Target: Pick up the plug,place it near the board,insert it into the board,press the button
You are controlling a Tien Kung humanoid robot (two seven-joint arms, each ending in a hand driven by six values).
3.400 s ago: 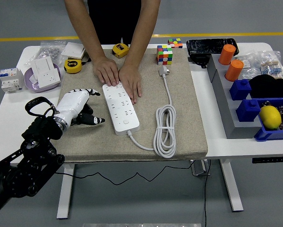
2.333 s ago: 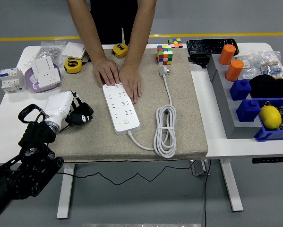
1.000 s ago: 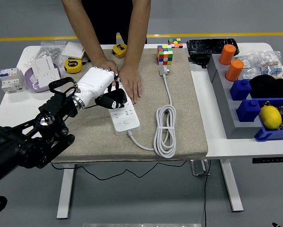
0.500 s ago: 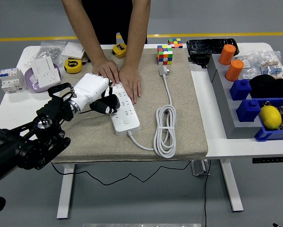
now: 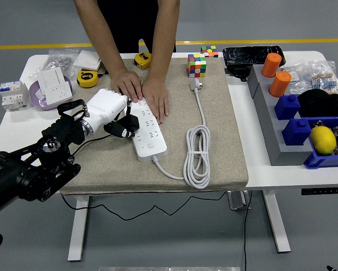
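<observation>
Change: the left hand (image 5: 113, 113) had drawn back slightly from over the power strip (image 5: 144, 127) to its left edge.
Meaning: likely a withdrawal or an adjustment; the plug (image 5: 195, 84) lay untouched.
Hand: fingers curled together, holding nothing.
Plug: white, beside the cube (image 5: 196, 65), cord (image 5: 197, 155) coiled.
Person: both hands (image 5: 142, 93) pinned the strip.

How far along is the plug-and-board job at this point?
Nothing looks done: the plug lies on the mat, not inserted. The left hand, fingers curled, is at the power strip, which a person's hands hold. Picking up, placing, inserting and pressing the button remain.
</observation>
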